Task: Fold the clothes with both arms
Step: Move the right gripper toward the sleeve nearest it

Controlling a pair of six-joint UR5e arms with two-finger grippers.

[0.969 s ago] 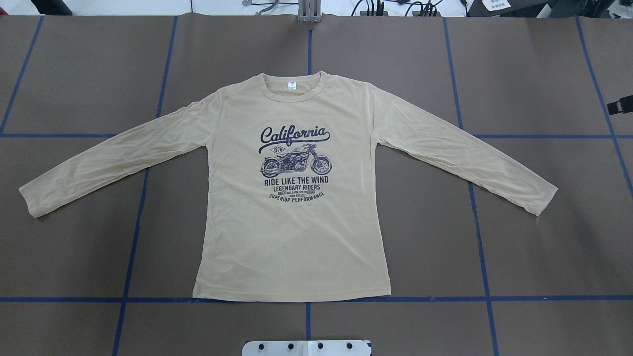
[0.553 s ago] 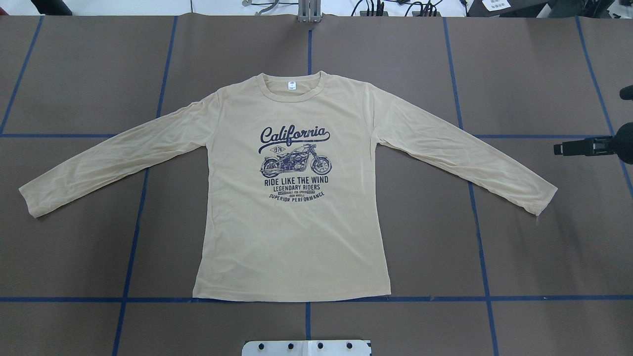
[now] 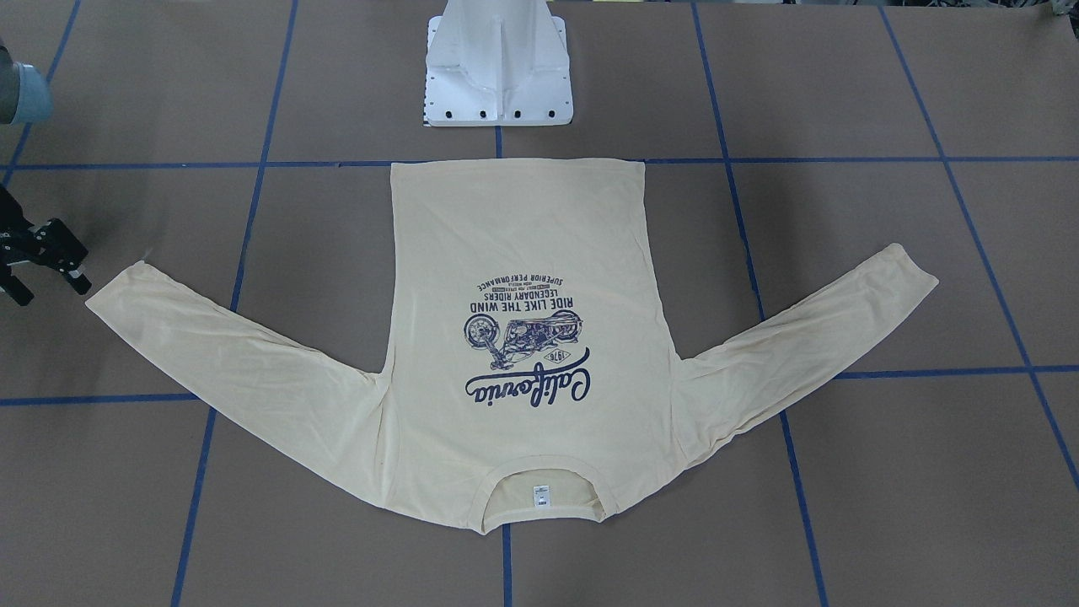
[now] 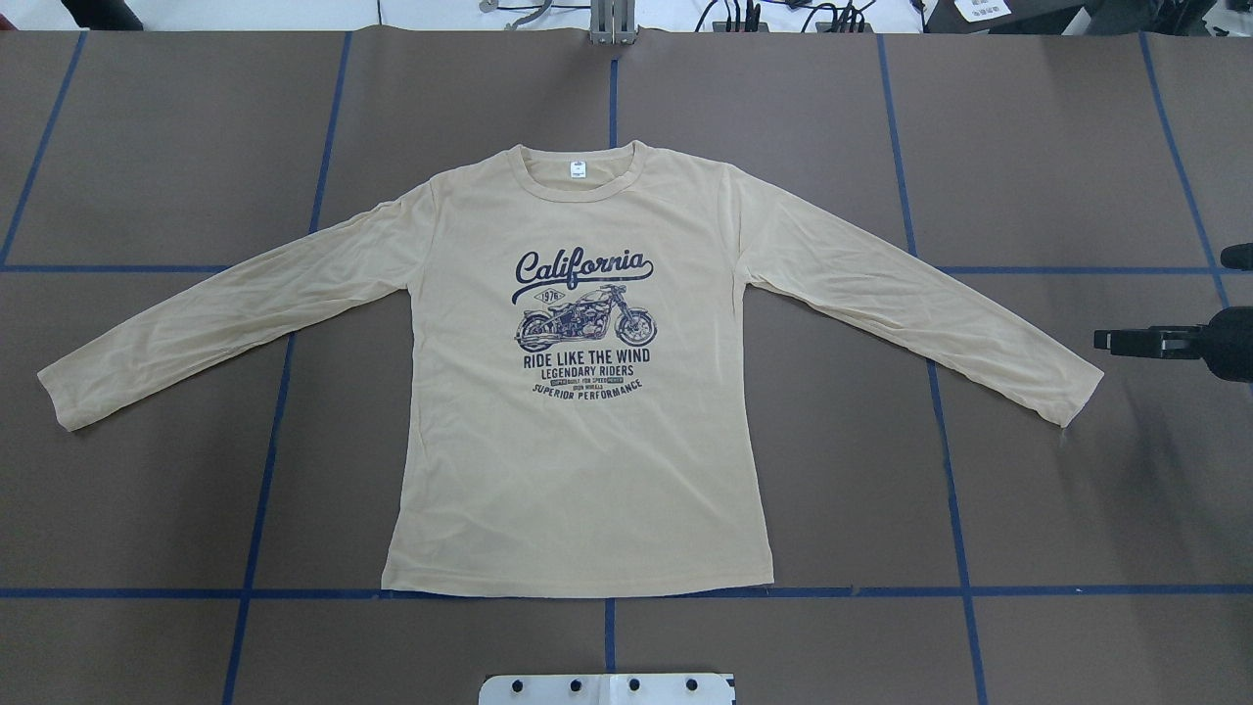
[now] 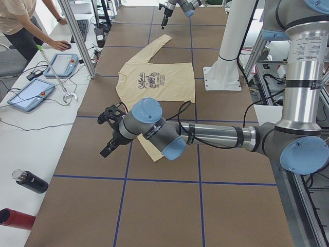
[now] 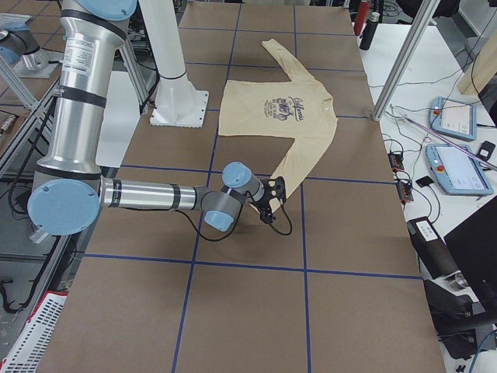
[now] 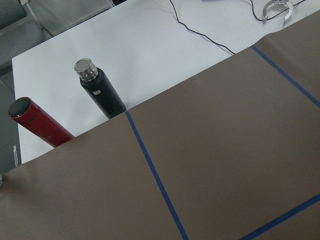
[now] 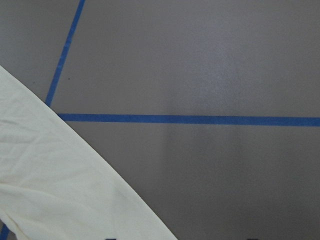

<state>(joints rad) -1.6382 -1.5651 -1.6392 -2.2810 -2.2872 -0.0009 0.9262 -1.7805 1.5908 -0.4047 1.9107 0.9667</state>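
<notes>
The pale cream-yellow long-sleeved T-shirt [image 4: 578, 460] lies flat and front up in the middle of the table, both sleeves spread, collar away from the robot. It also shows in the front-facing view [image 3: 514, 253]. My right gripper [image 4: 1165, 313] hovers open and empty just beyond the cuff [image 4: 1072, 387] of the sleeve on the overhead view's right; it shows in the front-facing view [image 3: 52, 291] and the exterior right view [image 6: 273, 203]. The right wrist view shows part of that sleeve [image 8: 60, 190]. My left gripper [image 5: 107, 135] shows only in the exterior left view, above bare table past the other cuff; it is open.
The white pedestal base [image 3: 497, 67] stands at the shirt's hem side. Blue tape lines cross the brown table cover. A black bottle [image 7: 100, 92] and a red bottle [image 7: 40, 127] stand on the white side table beyond the left end. Tablets and an operator [image 5: 20, 25] are there too.
My right gripper has come in from the overhead view's right edge and moved toward the robot, closer to the sleeve cuff. The shirt has not moved.
</notes>
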